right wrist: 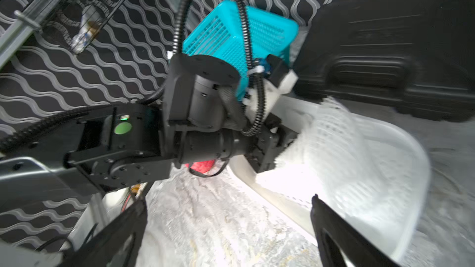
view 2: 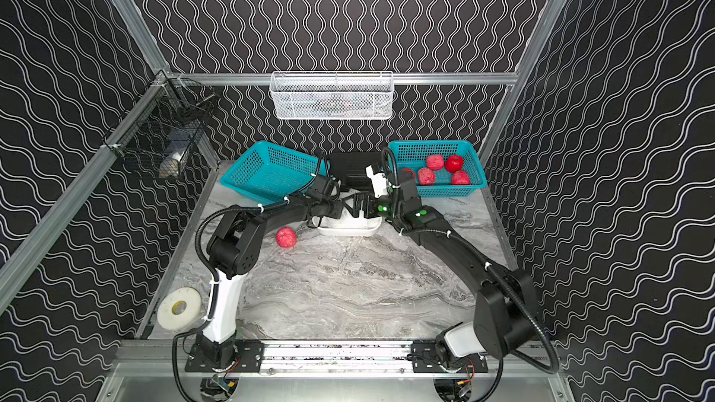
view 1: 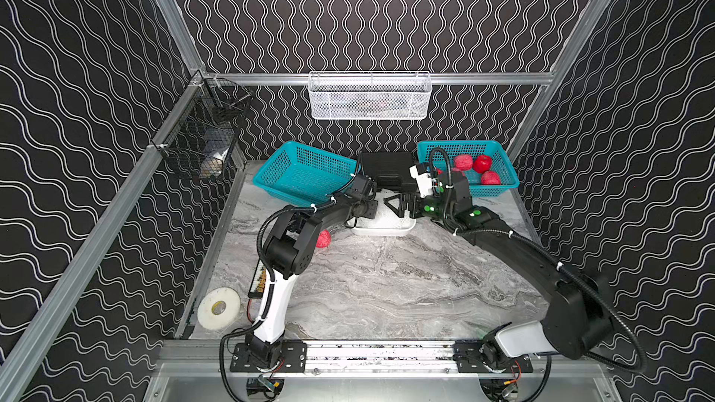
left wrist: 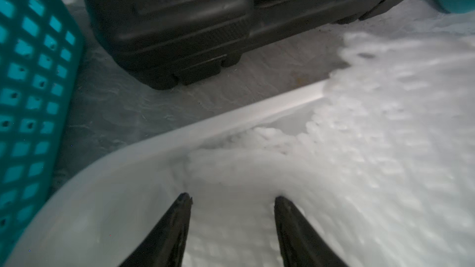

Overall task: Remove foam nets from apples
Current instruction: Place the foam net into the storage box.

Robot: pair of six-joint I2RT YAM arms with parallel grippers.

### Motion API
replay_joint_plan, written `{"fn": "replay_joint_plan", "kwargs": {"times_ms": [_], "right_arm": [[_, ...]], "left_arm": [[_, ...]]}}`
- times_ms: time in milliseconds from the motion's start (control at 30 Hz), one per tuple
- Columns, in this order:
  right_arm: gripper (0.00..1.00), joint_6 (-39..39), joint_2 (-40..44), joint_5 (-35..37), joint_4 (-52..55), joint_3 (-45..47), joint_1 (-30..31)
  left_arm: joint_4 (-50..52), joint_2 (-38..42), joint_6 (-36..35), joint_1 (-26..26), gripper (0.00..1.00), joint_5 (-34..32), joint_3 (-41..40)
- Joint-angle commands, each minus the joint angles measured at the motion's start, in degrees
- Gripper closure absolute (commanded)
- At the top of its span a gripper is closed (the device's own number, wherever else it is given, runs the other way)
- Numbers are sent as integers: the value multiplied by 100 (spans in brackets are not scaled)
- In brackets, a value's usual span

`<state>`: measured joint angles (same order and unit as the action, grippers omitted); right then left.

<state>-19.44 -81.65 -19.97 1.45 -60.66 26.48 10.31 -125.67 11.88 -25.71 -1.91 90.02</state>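
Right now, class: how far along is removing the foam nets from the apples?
Done: one bare apple in the right basket, shed foam nets in the white tub. In hand: apparently nothing; left fingers and right fingers stand open over the tub. Left: netted apples in that basket, one netted apple on the table.

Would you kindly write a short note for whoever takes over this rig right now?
Right end effector: open, empty, at the white tub.
Left end effector: jaws apart around a foam net in the tub; grip unclear.
Apples: one netted apple on the table; the right teal basket holds one bare apple, three netted, one half-hidden.
Done: at least one net off. Left: at least four nets.
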Motion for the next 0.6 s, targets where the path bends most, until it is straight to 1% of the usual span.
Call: {"fn": "replay_joint_plan", "kwargs": {"times_ms": [0, 33, 100, 167, 200, 233, 300, 433, 567], "right_arm": [[0, -682, 236, 1101, -974, 306, -9], [0, -697, 315, 1062, -987, 360, -185], [0, -732, 439, 764, -1227, 564, -258], [0, -672, 512, 105, -1584, 786, -383], [0, -449, 547, -320, -1763, 877, -400], [0, -337, 590, -368, -1680, 883, -400], [0, -339, 657, -377, -1508, 844, -415], [2, -152, 813, -143, -1590, 1017, -413], [2, 31, 889, -95, -1471, 1003, -416]], "left_arm": [[95, 5, -139, -3, 42, -48, -14], [41, 48, -146, 5, 41, -82, -65], [33, 123, -151, 0, 38, -166, -98], [41, 239, -151, 4, 35, -178, -98], [-25, 346, -142, -1, 33, -153, -160], [-97, 460, -123, 5, 30, -151, -220], [-151, 673, -126, 5, 28, -161, -273], [-94, 1015, -142, 5, 22, -102, -245], [-28, 1391, -69, -1, 21, -37, -351]]}}
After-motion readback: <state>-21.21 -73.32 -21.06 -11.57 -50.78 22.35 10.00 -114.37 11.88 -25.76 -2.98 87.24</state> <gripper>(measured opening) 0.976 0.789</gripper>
